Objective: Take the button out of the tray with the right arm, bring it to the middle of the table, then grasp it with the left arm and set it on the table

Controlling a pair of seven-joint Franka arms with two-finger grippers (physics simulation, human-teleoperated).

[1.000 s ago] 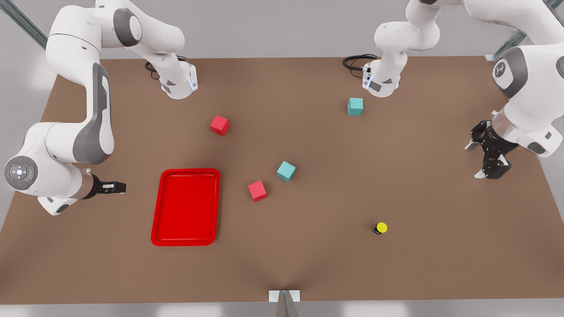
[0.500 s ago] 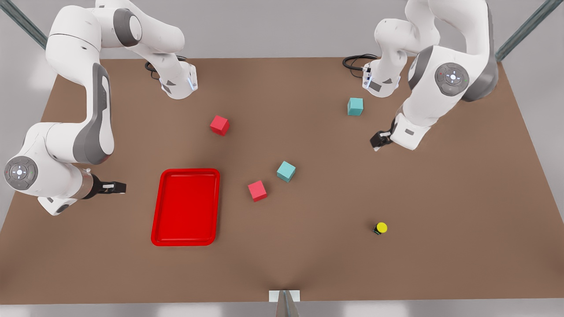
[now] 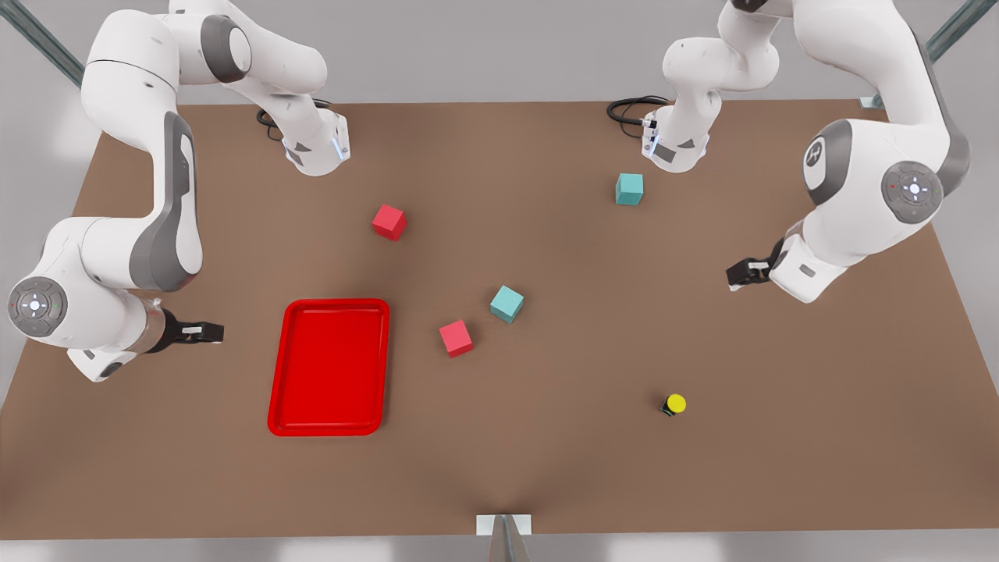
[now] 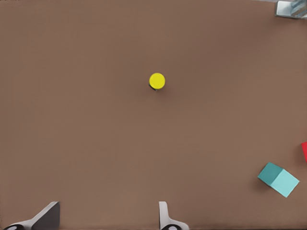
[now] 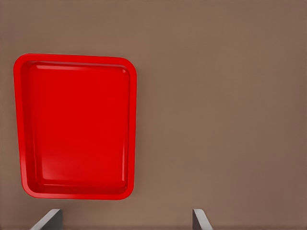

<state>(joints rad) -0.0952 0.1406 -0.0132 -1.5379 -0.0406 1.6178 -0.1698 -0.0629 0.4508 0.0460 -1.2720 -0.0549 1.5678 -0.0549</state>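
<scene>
The button point(image 3: 673, 404), yellow cap on a dark body, stands on the brown table point(image 3: 546, 468) toward the front view's right, outside the tray. In the left wrist view the button point(image 4: 157, 81) lies well ahead of my left gripper point(image 4: 109, 207), whose fingers are spread apart and empty. That left gripper point(image 3: 737, 275) hovers above the table up and to the right of the button. The red tray point(image 3: 328, 367) lies empty at the front view's left. My right gripper point(image 3: 211, 333) waits left of the tray point(image 5: 76, 124), open point(image 5: 127, 213) and holding nothing.
Two red cubes point(image 3: 389, 222) point(image 3: 456, 338) and two teal cubes point(image 3: 506, 304) point(image 3: 629, 189) sit around the table's middle. One teal cube point(image 4: 278, 179) shows beside the left gripper's path. Both arm bases stand at the far edge.
The left arm has swung about: its gripper went from the far right edge toward the teal cube, then back out to the right. The button, cubes, tray and right arm stayed put.
</scene>
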